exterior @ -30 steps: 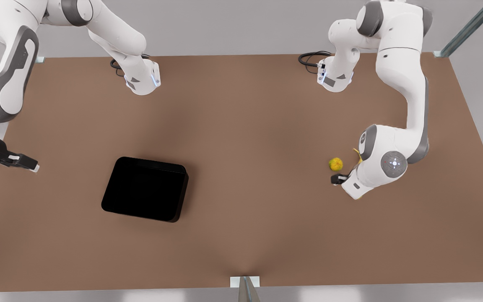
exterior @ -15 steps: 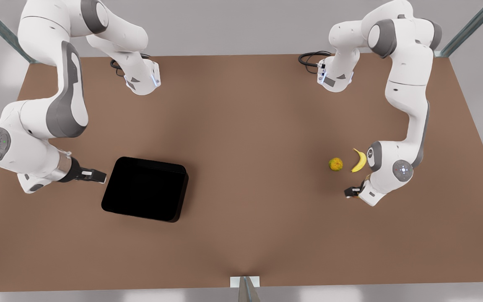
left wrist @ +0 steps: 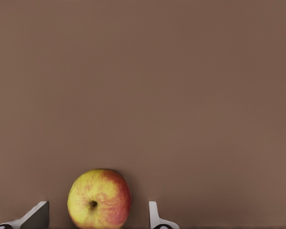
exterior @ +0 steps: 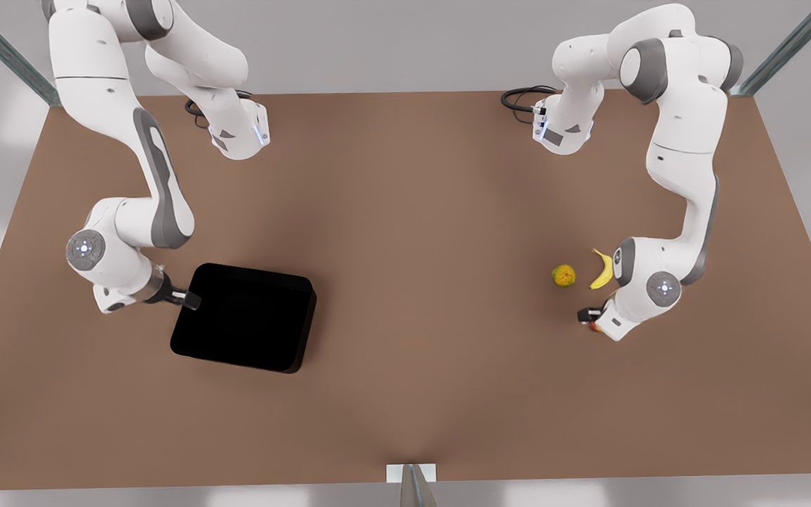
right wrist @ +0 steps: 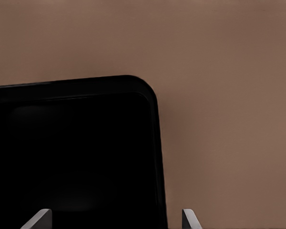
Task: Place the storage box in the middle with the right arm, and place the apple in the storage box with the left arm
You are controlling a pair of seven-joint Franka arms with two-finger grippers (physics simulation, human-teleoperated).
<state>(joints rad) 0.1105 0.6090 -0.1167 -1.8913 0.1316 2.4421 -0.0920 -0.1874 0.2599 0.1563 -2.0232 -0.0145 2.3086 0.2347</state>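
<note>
The black storage box (exterior: 243,317) lies on the brown table, toward the front view's left. My right gripper (exterior: 191,301) is at its left rim. In the right wrist view it is open (right wrist: 114,218) and straddles a side wall of the storage box (right wrist: 76,152) near a rounded corner. At the front view's right, my left gripper (exterior: 591,317) hangs low over the apple (exterior: 594,327), which it mostly hides. The left wrist view shows the red and yellow apple (left wrist: 99,198) between the spread fingers of my open left gripper (left wrist: 96,215), not gripped.
A greenish-orange round fruit (exterior: 564,275) and a yellow banana (exterior: 603,269) lie just behind the left gripper. Both arm bases (exterior: 240,134) (exterior: 564,130) stand at the table's back edge. Bare brown tabletop (exterior: 419,282) stretches between the box and the fruits.
The right arm swung in from the table's left edge, bringing its gripper to the box's rim. The left gripper shifted from beside the greenish-orange fruit forward to the apple.
</note>
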